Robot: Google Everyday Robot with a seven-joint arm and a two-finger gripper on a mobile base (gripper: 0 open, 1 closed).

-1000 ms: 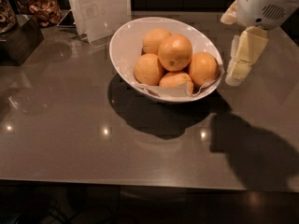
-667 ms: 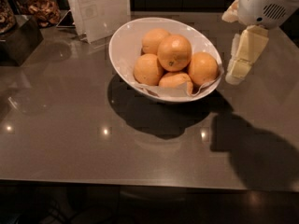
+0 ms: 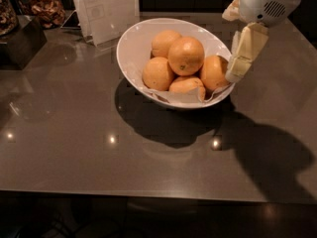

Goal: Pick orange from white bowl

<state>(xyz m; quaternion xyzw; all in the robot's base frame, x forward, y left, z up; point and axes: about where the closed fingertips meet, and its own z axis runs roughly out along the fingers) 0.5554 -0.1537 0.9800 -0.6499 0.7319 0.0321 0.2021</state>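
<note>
The white bowl [image 3: 132, 48] stands on the dark table, with a thin paper liner and several oranges inside. The orange [image 3: 185, 55] is the largest; it sits on top of the pile in the middle and has a small dark speck low on its skin. The others lie around and under it. My cream-coloured gripper [image 3: 234, 73] hangs down from the upper right. It is at the bowl's right rim, just beside the rightmost orange [image 3: 213, 72] and to the right of the top orange. It holds nothing that I can see.
A white paper sign [image 3: 106, 9] stands just behind the bowl on the left. A dark box [image 3: 22, 41] and containers of dried snacks [image 3: 42, 6] sit at the back left. The table's front edge [image 3: 148, 195] runs across the bottom.
The gripper has shifted a little to the left, closer to the bowl's right rim. The bowl and the oranges have not moved.
</note>
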